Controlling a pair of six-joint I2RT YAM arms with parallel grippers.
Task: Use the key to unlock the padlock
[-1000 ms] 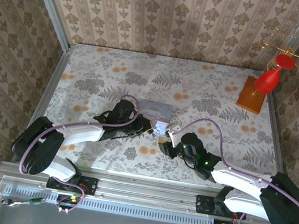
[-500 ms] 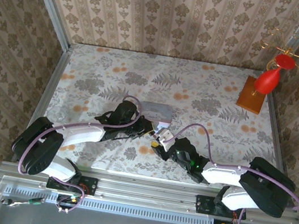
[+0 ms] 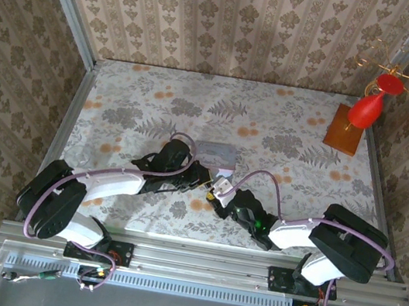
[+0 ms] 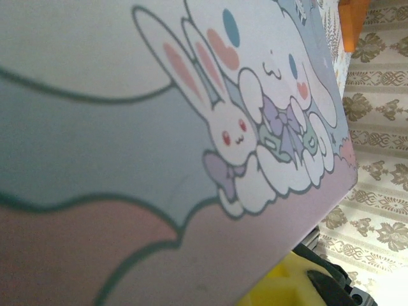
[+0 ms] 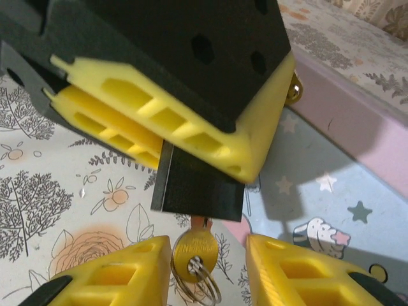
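Padlock (image 5: pixel 197 191) sits clamped in the left jaws so the right jaws, narrowly parted, can grip its inserted key (image 5: pixel 190 250).

Robotics laboratory cell dressed as a room. Wallpaper panels (image 3: pixel 234 24) enclose a floral-clothed table (image 3: pixel 136 94); an aluminium rail (image 3: pixel 193 265) at its near edge carries the left arm (image 3: pixel 105 181) and right arm (image 3: pixel 293 235).

Damask-papered walls (image 3: pixel 235 17), floral tablecloth (image 3: pixel 145 88), metal rail (image 3: pixel 193 265)
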